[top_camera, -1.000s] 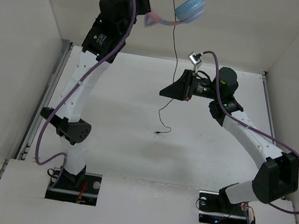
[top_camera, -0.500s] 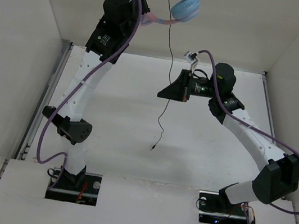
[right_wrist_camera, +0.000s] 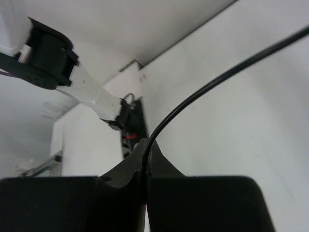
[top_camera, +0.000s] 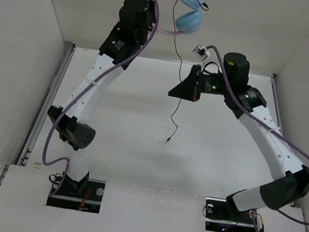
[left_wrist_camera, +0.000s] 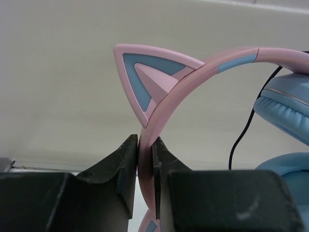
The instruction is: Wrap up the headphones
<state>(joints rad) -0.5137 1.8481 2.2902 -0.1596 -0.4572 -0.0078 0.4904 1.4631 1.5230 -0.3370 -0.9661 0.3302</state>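
Top: headphones (top_camera: 188, 20) are hanging high above the surface (top_camera: 123, 129), cable (top_camera: 173, 110) dangling past the right end effector (top_camera: 171, 93). Left wrist: left end effector (left_wrist_camera: 146, 146) is clamping the pink headband (left_wrist_camera: 203, 65) under the cat ear (left_wrist_camera: 145, 72). Right wrist: right end effector is pinching the cable.

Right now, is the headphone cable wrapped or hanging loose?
Hanging loose: the black cable drops unwound from the blue ear cups, pinched by the right gripper, its plug end dangling below.
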